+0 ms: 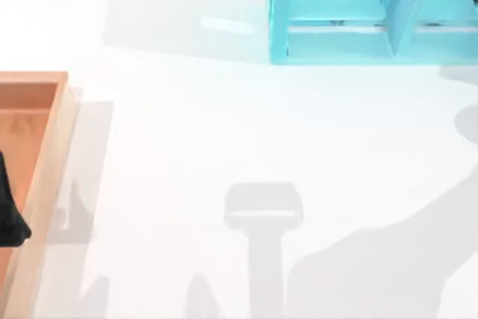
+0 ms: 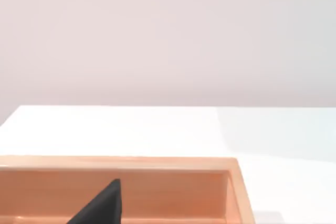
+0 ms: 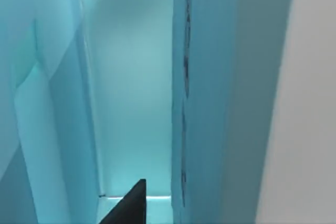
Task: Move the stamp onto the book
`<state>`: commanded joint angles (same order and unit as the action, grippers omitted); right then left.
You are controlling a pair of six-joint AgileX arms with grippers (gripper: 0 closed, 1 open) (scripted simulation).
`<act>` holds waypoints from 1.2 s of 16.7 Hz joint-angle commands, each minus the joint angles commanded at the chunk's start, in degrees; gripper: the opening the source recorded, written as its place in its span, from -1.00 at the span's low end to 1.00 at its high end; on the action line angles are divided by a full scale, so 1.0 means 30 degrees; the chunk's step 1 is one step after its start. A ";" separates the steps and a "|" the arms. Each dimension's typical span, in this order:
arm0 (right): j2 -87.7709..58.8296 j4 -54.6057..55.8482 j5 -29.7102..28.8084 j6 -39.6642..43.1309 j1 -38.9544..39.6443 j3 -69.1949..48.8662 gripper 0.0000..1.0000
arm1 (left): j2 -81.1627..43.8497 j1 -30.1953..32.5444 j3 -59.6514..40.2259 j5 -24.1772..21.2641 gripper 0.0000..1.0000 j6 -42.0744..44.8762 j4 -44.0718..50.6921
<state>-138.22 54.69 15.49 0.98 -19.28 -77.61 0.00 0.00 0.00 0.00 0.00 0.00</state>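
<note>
The stamp and the book are out of view. A dark part of my left gripper (image 1: 10,218) hangs over the wooden tray (image 1: 46,162) at the table's left edge. In the left wrist view the same dark part (image 2: 102,208) sits low against the tray's inner wall (image 2: 157,187). My right gripper (image 3: 130,208) is up close to the light-blue shelf unit (image 3: 226,103), facing into one of its compartments.
The light-blue shelf unit (image 1: 328,35) stands at the back right of the white table (image 1: 224,132). The wooden tray runs along the left edge. Arm shadows fall across the table's front and right.
</note>
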 joint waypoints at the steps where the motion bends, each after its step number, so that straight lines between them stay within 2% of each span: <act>1: 0.0000 0.0000 0.0000 0.0000 0.0000 0.0000 0.40 | 0.0000 0.0000 0.0000 0.0000 1.00 0.0000 0.0000; 10: 0.0000 0.0000 0.0000 0.0000 0.0000 0.0000 -0.96 | 0.0000 0.0000 0.0000 0.0000 1.00 0.0000 0.0000; 20: 0.0071 -0.0024 0.0007 -0.0017 -0.0105 0.0025 -1.00 | 0.0000 0.0000 0.0000 0.0000 1.00 0.0000 0.0000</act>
<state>-138.01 54.62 15.51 0.93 -19.60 -77.53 0.00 0.00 0.00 0.00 0.00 0.00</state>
